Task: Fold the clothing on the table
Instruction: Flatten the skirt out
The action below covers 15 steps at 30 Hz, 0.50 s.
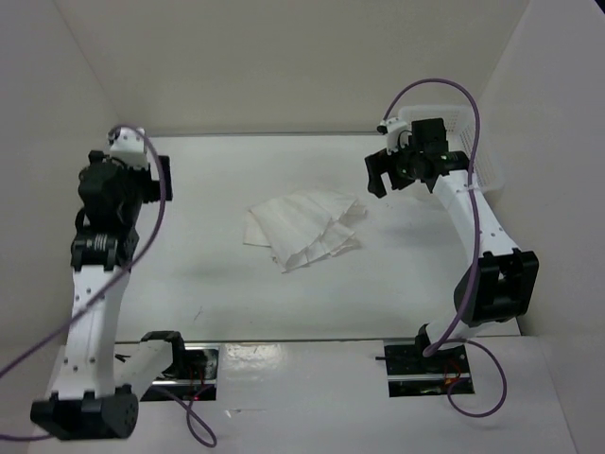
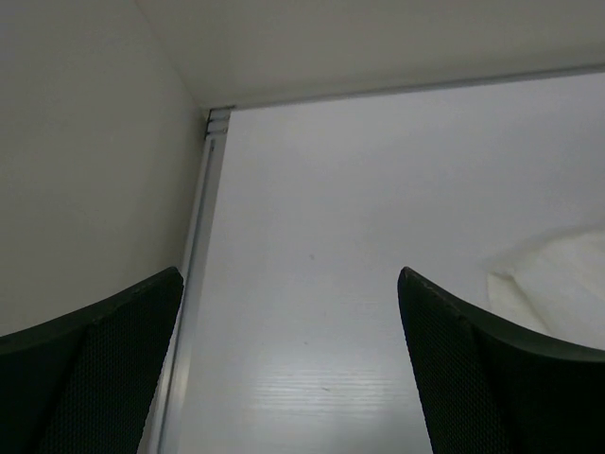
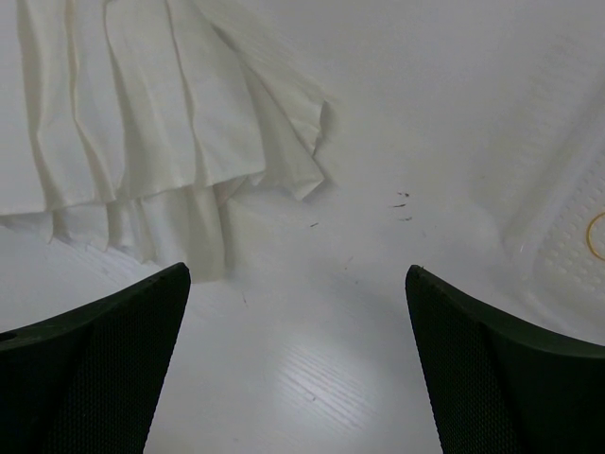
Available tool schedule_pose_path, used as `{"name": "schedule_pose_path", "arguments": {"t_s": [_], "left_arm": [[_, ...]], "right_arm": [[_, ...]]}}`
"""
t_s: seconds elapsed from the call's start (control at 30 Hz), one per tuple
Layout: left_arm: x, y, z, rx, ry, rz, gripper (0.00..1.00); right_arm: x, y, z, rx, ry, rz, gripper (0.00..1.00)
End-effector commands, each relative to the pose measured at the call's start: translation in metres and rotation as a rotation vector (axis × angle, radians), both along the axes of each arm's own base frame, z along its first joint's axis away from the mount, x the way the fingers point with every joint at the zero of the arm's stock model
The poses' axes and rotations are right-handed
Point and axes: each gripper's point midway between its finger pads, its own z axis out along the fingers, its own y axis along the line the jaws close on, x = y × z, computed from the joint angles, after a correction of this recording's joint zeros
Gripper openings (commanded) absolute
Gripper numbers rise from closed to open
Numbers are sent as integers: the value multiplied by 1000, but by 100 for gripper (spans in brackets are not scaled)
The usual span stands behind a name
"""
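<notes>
The clothing (image 1: 304, 230) lies crumpled in the middle of the table (image 1: 284, 303), between the two arms and touching neither. It is a pale pleated heap, and the overhead view shows no clear outline for it. The right wrist camera catches its pleats and ragged hem (image 3: 142, 123) at the upper left, cut off by the top and left edges. In the left wrist view only a faint pale corner (image 2: 558, 284) shows at the right edge.

The left gripper (image 2: 288, 312) hangs over bare table at the far left beside the metal rail (image 2: 194, 274), its fingers spread wide with nothing between them. The right gripper (image 3: 295, 284) is raised at the far right, also spread wide and empty. The arm (image 1: 463, 218) half hides the white mesh basket (image 1: 477, 161) behind it. Its rim (image 3: 577, 227) is blurred and cropped in the wrist view. A few dark specks (image 3: 402, 203) on the table are too small to identify.
</notes>
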Motion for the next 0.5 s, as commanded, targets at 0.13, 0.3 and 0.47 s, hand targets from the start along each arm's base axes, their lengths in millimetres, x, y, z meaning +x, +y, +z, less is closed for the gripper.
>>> {"name": "schedule_pose_path", "arguments": {"t_s": [0.13, 0.3, 0.47], "left_arm": [[14, 38, -39, -6, 377, 220, 100], [10, 41, -72, -118, 418, 180, 100], [-16, 34, -125, -227, 624, 157, 100]], "right_arm": [[-10, 13, 20, 41, -70, 49, 99], [-17, 43, 13, 65, -1, 127, 99], [-23, 122, 11, -97, -20, 276, 96]]}}
